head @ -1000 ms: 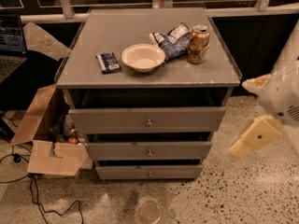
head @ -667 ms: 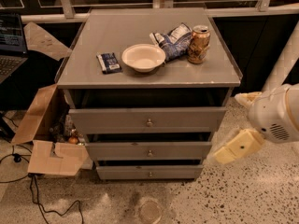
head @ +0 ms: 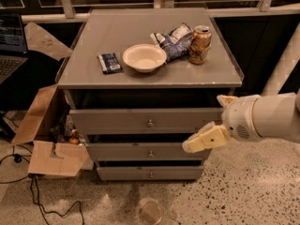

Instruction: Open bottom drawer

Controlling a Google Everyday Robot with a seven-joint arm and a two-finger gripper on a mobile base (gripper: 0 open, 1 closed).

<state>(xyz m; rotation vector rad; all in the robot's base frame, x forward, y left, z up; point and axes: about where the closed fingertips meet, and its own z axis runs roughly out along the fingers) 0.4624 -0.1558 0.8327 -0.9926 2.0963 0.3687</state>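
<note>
Currently logging gripper (head: 202,122) at dresser's right front edge, fingers (head: 206,138) spread wide, holding nothing. Noted lower finger crossing right end of middle drawer (head: 140,152); cannot tell whether touching. Noted upper finger level with top drawer (head: 140,121), at its right end.

Found bottom drawer (head: 136,173) below and left of lower fingertip: narrowest front, knob (head: 151,175) at centre, apart from both fingers, no inside showing.

Well above fingers, on dresser top (head: 117,32), counted bowl (head: 144,57), can (head: 200,44), crumpled bag (head: 172,41) between those two, dark packet (head: 109,63) furthest left.

Far left of fingers, marked open box (head: 44,135) beside dresser, laptop (head: 9,41) beyond, cable (head: 37,196) on floor.

Below and left of fingers, spotted round flat cover in speckled floor.
</note>
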